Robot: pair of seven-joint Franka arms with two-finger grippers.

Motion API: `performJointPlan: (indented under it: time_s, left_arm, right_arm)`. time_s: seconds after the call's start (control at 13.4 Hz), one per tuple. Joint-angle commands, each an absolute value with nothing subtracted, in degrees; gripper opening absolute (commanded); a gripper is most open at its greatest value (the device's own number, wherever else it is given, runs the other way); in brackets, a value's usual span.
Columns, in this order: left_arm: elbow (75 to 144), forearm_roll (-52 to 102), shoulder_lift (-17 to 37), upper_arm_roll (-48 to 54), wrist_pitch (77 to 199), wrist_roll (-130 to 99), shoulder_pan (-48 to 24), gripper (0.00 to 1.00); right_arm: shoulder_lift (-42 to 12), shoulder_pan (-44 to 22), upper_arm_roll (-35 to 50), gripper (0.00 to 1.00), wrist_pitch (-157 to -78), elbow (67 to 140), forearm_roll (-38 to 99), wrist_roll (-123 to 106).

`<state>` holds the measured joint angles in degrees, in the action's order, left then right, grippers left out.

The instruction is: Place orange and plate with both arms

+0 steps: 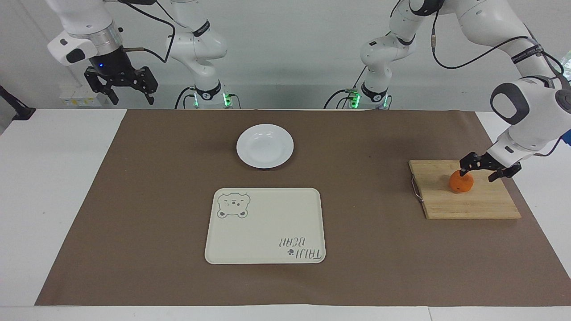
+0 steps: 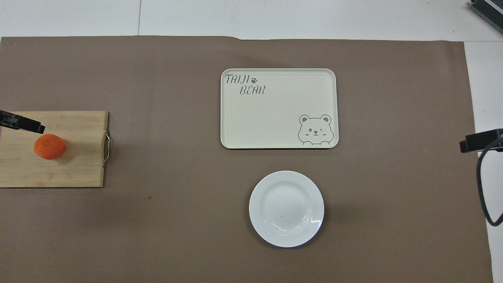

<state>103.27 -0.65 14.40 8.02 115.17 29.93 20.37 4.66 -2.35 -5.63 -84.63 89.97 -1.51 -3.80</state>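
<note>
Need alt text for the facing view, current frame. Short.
The left gripper, open, hangs low over the orange on a wooden cutting board at the left arm's end of the table. The right gripper waits, open and raised, at the other end. Mid-table, a white plate sits nearer the robots than a bear-print tray.

Left gripper (image 1: 483,169) low, apparently open

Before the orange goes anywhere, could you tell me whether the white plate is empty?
Empty: the plate shows only bare white glaze; the orange sits on the cutting board.
</note>
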Motion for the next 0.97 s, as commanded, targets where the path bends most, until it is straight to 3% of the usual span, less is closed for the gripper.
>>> performJointPlan:
  time_s: [0.0,0.74,0.82,0.89]
  left_arm:
    - [107.57,-1.49,13.36,8.52,119.35,33.04,22.06,1.0]
    - [115.3,-1.49,14.41,8.44,127.87,32.96,22.76,0.99]
    - [116.44,-1.49,14.41,8.35,129.1,32.96,22.76,0.72]
    - [116.45,-1.49,14.41,8.35,128.68,32.52,23.89,0.2]
  right_arm:
    - [5.1,-2.02,-5.45,1.0,-83.67,89.91,-1.93,-5.01]
    - [5.1,-2.02,-5.45,1.0,-83.76,89.91,-1.93,-5.01]
    - [5.1,-2.02,-5.45,1.0,-83.67,89.91,-1.93,-5.01]
    - [5.1,-2.02,-5.45,1.0,-83.67,89.91,-1.93,-5.01]
